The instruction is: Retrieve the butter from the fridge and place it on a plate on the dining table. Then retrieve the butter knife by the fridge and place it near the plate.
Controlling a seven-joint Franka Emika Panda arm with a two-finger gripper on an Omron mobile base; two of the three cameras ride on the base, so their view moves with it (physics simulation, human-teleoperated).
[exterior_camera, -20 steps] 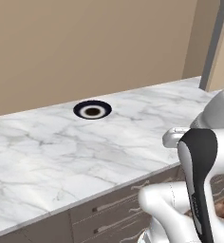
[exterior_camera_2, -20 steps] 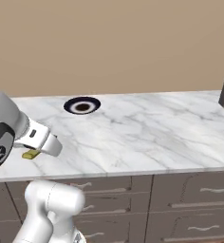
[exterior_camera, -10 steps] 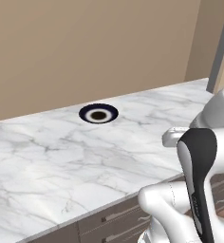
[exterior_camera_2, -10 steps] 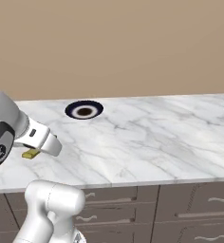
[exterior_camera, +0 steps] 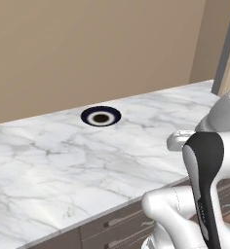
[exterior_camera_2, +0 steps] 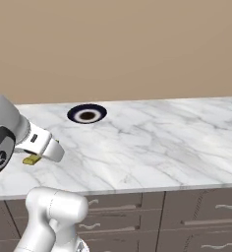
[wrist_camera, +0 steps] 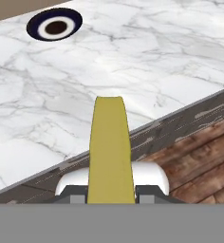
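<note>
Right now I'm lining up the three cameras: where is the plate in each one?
Left base view: plate far on the dining table, left of centre.
Right base view: plate at the table's back edge, left of centre.
Hand view: plate top left.
Shared landmark: the veined marble top.

The butter [wrist_camera: 109, 152] is showing mustard yellow. The plate [exterior_camera: 101, 116] is showing navy-black with a pale ring round a dark centre. The table [exterior_camera: 53, 160] is showing white marble with grey veins above grey drawers [exterior_camera_2: 196, 216].
</note>
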